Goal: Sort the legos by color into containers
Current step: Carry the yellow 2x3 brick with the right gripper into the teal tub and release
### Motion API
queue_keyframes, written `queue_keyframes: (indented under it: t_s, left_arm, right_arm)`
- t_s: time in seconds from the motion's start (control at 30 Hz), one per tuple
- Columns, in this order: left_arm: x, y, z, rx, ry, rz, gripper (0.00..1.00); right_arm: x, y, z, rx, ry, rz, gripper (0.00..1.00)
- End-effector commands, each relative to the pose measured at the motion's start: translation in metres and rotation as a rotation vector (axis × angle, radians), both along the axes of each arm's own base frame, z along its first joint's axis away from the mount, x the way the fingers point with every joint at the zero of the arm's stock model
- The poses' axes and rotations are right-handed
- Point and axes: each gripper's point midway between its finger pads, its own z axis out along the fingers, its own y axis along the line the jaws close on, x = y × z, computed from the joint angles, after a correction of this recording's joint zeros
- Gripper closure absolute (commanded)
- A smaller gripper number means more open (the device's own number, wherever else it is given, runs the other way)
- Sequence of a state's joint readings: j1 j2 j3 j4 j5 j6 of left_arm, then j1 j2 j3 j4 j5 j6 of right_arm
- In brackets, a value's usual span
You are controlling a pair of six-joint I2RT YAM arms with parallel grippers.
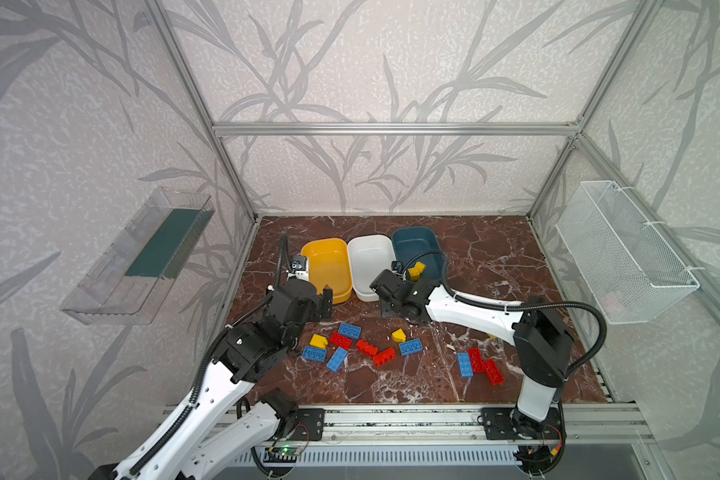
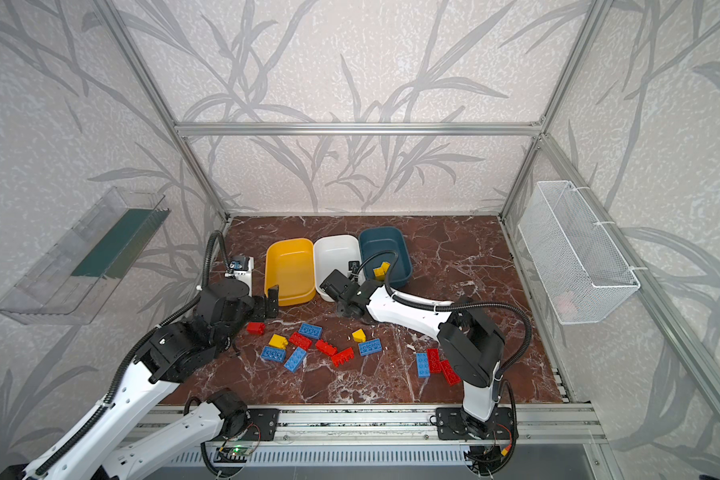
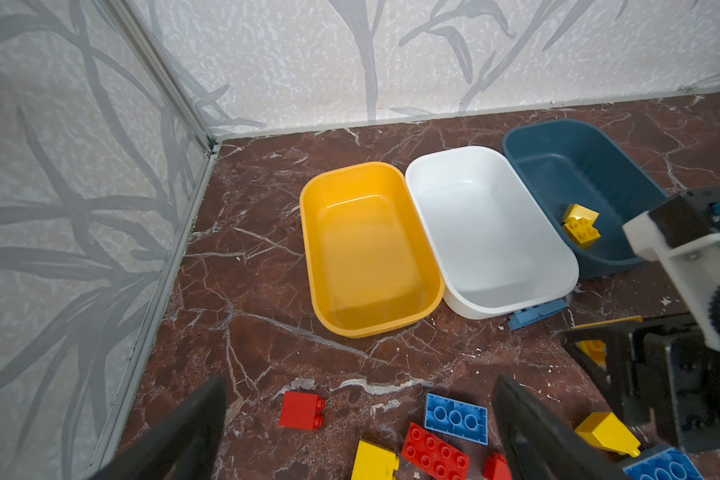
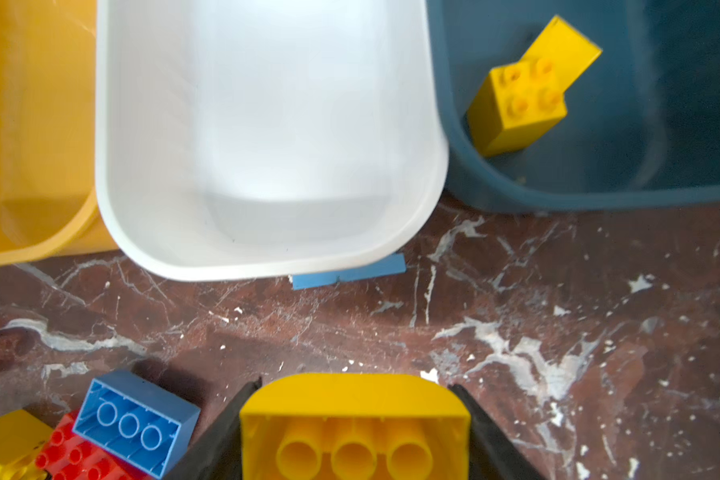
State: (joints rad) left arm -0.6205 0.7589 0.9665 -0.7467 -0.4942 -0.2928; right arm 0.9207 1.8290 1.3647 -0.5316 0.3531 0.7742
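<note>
The left claw (image 3: pixel 360 380) hangs high over the brown marble-look tabletop (image 1: pixel 495 257), to the left of the white rounded plastic tub (image 1: pixel 371 266) and nearer the front. Its two black fingers (image 3: pixel 175 432) stand wide apart, and nothing is between them. A short red lego brick (image 3: pixel 302 409) lies on the tabletop just past the fingers, left of the white tub.

The yellow rounded plastic tub (image 1: pixel 327 266) sits right against the white tub's left side. Nothing is in it, and nothing is in the white tub. A blue lego (image 4: pixel 350 274) pokes out from under the white tub's front edge.

In front of the white tub, a little apart from it, a bunch of loose legos (image 1: pixel 366 347) lies on the tabletop: four blue, three red and two yellow.

The right claw (image 4: pixel 354 386) is low, in front of the white tub's right corner. Its fingers are closed on a yellow lego brick (image 4: pixel 354 432), one finger on each side. The brick's hollow underside, with three round tubes, faces the wrist camera. The brick is off the tabletop.

The dark teal-blue rounded plastic tub (image 1: pixel 416 245) sits right beside the white tub's right side. Two yellow lego pieces lie inside it, close to the wall next to the white tub.

Farther right of the white tub and nearer the front, one blue brick (image 1: pixel 464 365) and two red bricks (image 1: pixel 476 360) lie side by side, touching.
</note>
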Motion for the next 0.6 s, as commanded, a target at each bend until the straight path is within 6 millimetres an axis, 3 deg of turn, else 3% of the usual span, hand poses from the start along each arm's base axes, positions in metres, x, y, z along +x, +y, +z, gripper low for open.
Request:
queue_keyframes:
  t_s: [0.0,0.2,0.37,0.57]
  left_arm:
    - [-0.004,0.018,0.009,-0.017,-0.066,0.087,0.01]
    - [-0.012,0.036,0.017,-0.076,-0.158,0.173,0.01]
    - [-0.012,0.037,0.016,-0.079,-0.158,0.178,0.01]
    - [-0.007,0.033,0.009,-0.039,-0.112,0.172,0.01]
  right_arm:
    - [0.024,-0.016,0.026,-0.010,-0.048,0.031,0.45]
    - [0.064,-0.040,0.036,0.032,-0.018,0.021,0.45]
    - [0.102,-0.055,0.038,0.035,-0.024,-0.004,0.44]
    - [0.134,-0.065,0.031,0.036,-0.008,-0.040,0.41]
